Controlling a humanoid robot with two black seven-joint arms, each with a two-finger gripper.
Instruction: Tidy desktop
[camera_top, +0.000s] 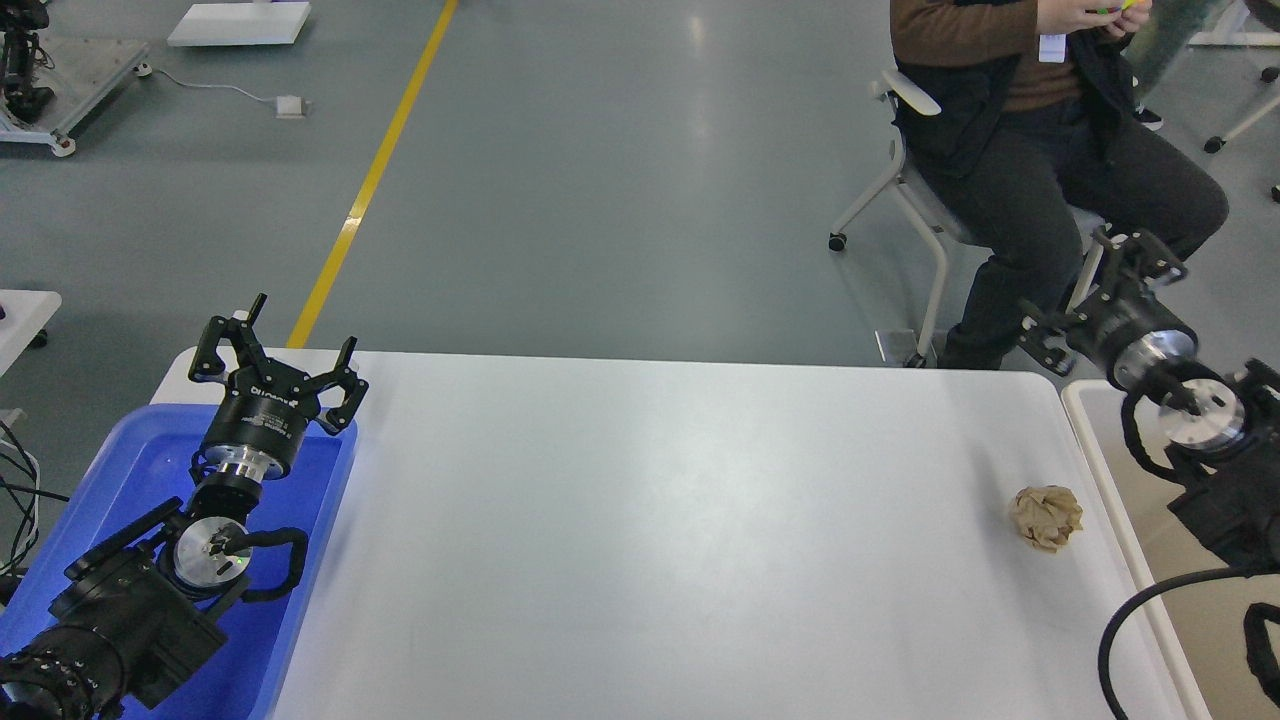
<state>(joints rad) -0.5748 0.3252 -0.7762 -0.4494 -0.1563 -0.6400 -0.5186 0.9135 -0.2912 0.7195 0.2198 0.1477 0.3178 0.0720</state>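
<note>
A crumpled tan paper ball (1046, 517) sits at three o'clock on the glossy white rectangular desktop (650, 540); left gripper (277, 345) jaws spread over the blue plastic tray (110, 480); right gripper (1092, 285) jaws spread, empty.

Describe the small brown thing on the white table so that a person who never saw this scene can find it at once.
Start from the large white desktop and follow it toward its right edge, beside the cream-white tub. There, lying alone on the bare surface, is a crumpled ball of tan paper. It is the only loose item on the white top, wrinkled and brownish.
</note>
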